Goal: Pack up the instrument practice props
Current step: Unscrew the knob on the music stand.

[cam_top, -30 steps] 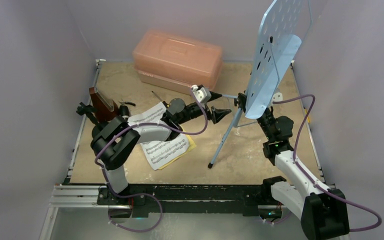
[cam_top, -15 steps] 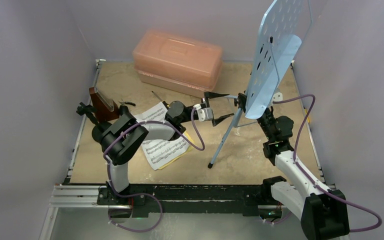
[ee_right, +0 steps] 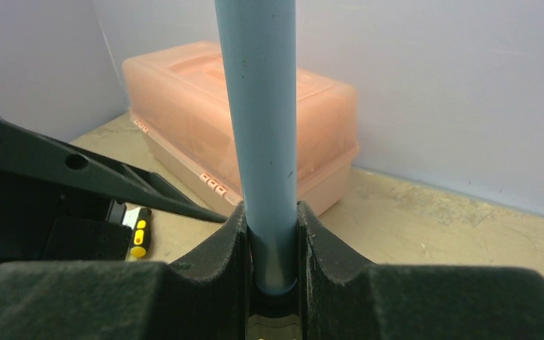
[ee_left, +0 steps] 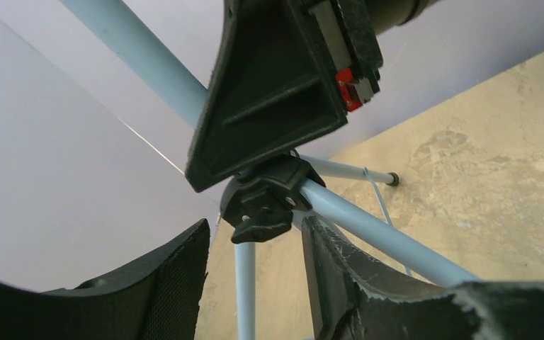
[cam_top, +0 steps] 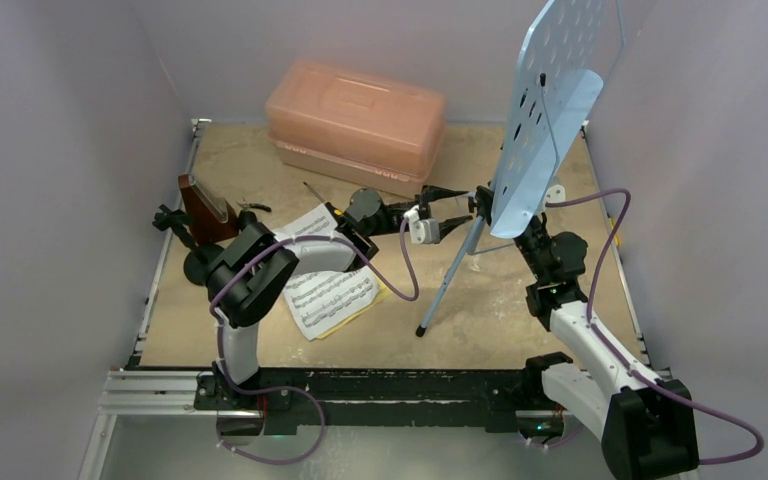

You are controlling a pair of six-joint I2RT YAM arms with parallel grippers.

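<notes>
The light-blue music stand [cam_top: 558, 90] stands upright at the back right on its tripod. My right gripper [cam_top: 516, 226] is shut on the stand's pole [ee_right: 263, 142]. My left gripper [cam_top: 457, 210] is open at the black tripod hub [ee_left: 265, 202]. The hub's black knob is in front of its fingers, with the blue leg [ee_left: 244, 290] beyond them. The sheet-music pages [cam_top: 328, 292] lie flat under my left arm. At the left edge, the brown metronome [cam_top: 205, 208] stands beside the black pipe [cam_top: 175, 222], whose round base is partly hidden by the arm.
The closed pink case [cam_top: 355, 120] sits at the back centre, also visible behind the pole as the pink case [ee_right: 184, 92]. A small yellow-and-black screwdriver [ee_right: 138, 234] lies on the table near it. Purple walls close in the table on three sides.
My left gripper has turned and moved right to the tripod hub, opening wide and then narrowing towards the hub's black knob. The right gripper and the stand have not moved.
</notes>
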